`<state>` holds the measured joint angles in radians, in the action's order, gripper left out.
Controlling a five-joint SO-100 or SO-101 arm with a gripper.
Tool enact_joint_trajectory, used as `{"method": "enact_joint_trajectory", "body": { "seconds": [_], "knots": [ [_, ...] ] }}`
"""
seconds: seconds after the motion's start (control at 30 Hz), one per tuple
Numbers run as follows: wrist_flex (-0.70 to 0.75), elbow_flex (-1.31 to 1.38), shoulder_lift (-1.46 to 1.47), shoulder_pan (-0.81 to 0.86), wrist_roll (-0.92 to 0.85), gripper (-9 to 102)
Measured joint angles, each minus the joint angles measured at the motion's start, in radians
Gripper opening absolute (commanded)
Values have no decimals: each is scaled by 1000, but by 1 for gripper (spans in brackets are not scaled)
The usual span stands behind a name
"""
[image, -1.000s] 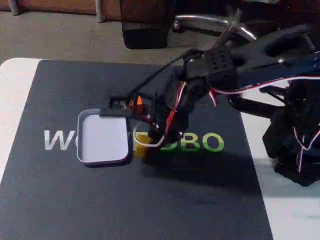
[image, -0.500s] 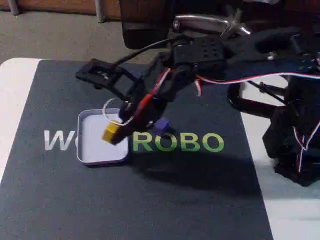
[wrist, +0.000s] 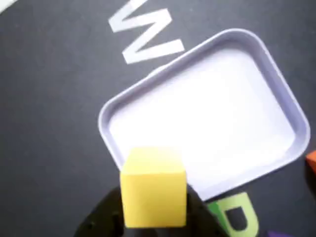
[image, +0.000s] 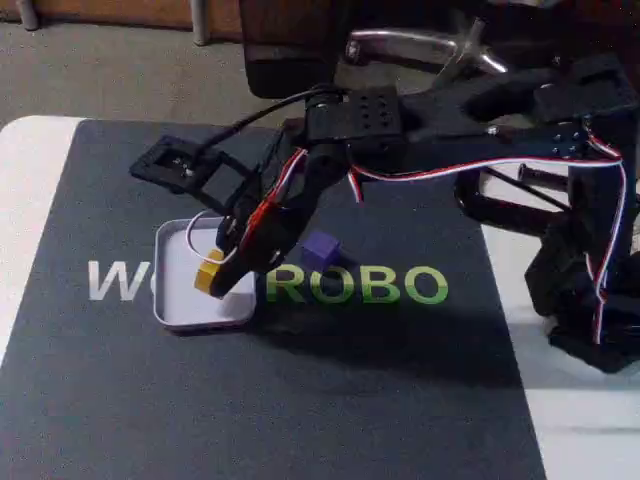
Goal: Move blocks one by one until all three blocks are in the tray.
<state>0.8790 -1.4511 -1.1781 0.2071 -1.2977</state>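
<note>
My gripper is shut on the yellow block, holding it just above the right half of the pale lavender tray. In the wrist view the yellow block sits between the black fingers over the tray's near rim, and the tray floor is bare. The purple block rests on the dark mat just right of the tray, below the arm. A sliver of the orange block shows at the right edge of the wrist view, outside the tray.
A dark mat with white and green lettering covers the white table. The arm's base and wiring stand at the right. A chair base is on the floor behind.
The gripper lifted the yellow block from the mat beside the tray's right edge, carried it left, and now holds it over the tray. The purple block came into sight.
</note>
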Motion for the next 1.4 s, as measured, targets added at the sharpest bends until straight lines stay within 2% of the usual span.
{"method": "enact_joint_trajectory", "body": {
  "seconds": [0.07,0.27,0.47,0.7,0.83,1.23,1.4],
  "knots": [
    [0,0,0,3,-6,-8],
    [0,0,5,12,-21,13],
    [0,9,12,11,-32,23],
    [6,9,2,35,-61,22],
    [15,-49,-107,66,-84,22],
    [11,-583,-690,152,-221,22],
    [11,-689,-804,190,-249,22]
  ]
}}
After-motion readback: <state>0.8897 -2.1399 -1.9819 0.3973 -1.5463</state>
